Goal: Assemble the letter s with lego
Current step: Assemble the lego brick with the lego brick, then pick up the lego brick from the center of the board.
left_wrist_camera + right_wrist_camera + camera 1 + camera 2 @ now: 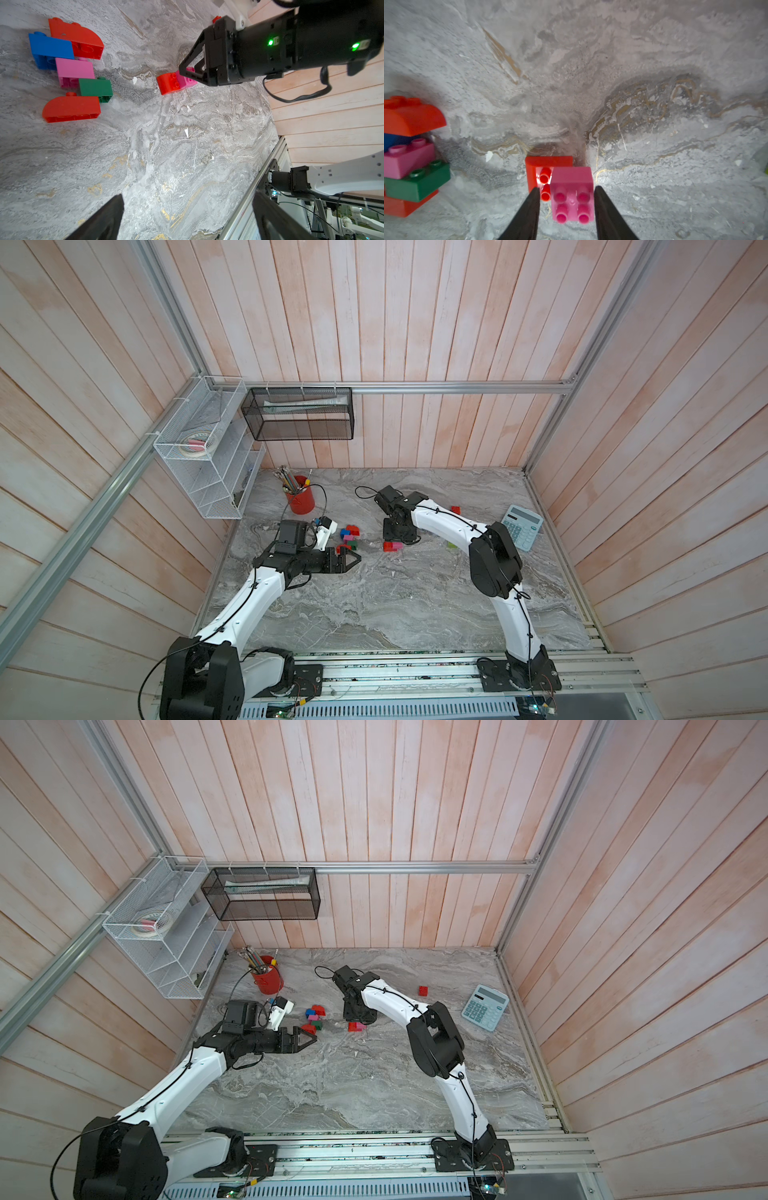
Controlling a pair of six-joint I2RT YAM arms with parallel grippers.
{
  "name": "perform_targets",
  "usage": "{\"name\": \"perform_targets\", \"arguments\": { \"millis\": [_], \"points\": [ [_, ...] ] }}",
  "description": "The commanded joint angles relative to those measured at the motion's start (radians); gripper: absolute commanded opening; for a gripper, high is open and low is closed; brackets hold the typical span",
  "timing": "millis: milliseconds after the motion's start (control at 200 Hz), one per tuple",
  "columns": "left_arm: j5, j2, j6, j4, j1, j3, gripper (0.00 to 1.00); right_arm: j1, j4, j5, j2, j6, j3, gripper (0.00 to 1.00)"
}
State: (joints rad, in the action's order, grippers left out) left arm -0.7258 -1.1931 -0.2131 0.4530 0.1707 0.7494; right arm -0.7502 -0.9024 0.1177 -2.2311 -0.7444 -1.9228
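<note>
Grey marbled tabletop (374, 614) spreads under both my arms, boxed in by pale plank walls. My right pincer (567, 188) points down at it with its jaws parted, one finger on each side of a pink brick (572, 180) whose four studs face my wrist camera. One finger sits right at the brick's edge, but a gap shows on the other side, so I am not squeezing it. A small red brick (548, 163) touches that pink one, just past the finger with the gap. My left pincer (188, 193) hangs over bare marble with its jaws spread wide and nothing between them. Between my two pincers, nearer the left one, more of the lego lies in a stepped row, each piece touching the next. First comes a rounded red brick (76, 39), then a blue brick (49, 48), a second pink brick (74, 70) and a dark green brick (95, 88). Last is another rounded red brick (70, 108), the piece closest to my left pincer's fingers. A lone red brick (423, 991) lies beyond my right forearm, well apart from the right pincer. A lime brick (452, 545) peeks out beside that same forearm. Farther out on the right pincer's outer side rests a calculator (522, 526). Past my left pincer, toward the back wall, stands a red cup (301, 502) full of pencils.
</note>
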Motion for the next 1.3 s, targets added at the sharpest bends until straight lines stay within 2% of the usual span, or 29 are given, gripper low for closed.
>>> {"name": "perform_targets", "arguments": {
  "millis": [0, 290, 480, 795, 1005, 1295],
  "points": [
    [-0.007, 0.007, 0.005, -0.001, -0.005, 0.005, 1.00, 0.000, -0.057, 0.021, -0.003, 0.020, -0.049, 0.48],
    [-0.034, 0.001, -0.011, -0.016, -0.003, 0.005, 1.00, 0.040, -0.043, 0.039, 0.140, 0.055, 0.074, 0.57],
    [-0.055, 0.020, -0.080, -0.069, 0.023, -0.004, 1.00, 0.110, 0.010, 0.042, 0.295, 0.088, 0.279, 0.63],
    [-0.047, 0.019, -0.244, -0.236, 0.123, -0.028, 1.00, 0.299, 0.178, 0.008, 0.484, 0.162, 0.606, 0.65],
    [-0.047, -0.008, -0.275, -0.285, 0.145, -0.027, 1.00, 0.393, 0.292, -0.024, 0.486, 0.235, 0.697, 0.63],
    [-0.045, -0.022, -0.262, -0.272, 0.145, -0.016, 1.00, 0.434, 0.346, -0.060, 0.394, 0.270, 0.664, 0.56]
  ]
}}
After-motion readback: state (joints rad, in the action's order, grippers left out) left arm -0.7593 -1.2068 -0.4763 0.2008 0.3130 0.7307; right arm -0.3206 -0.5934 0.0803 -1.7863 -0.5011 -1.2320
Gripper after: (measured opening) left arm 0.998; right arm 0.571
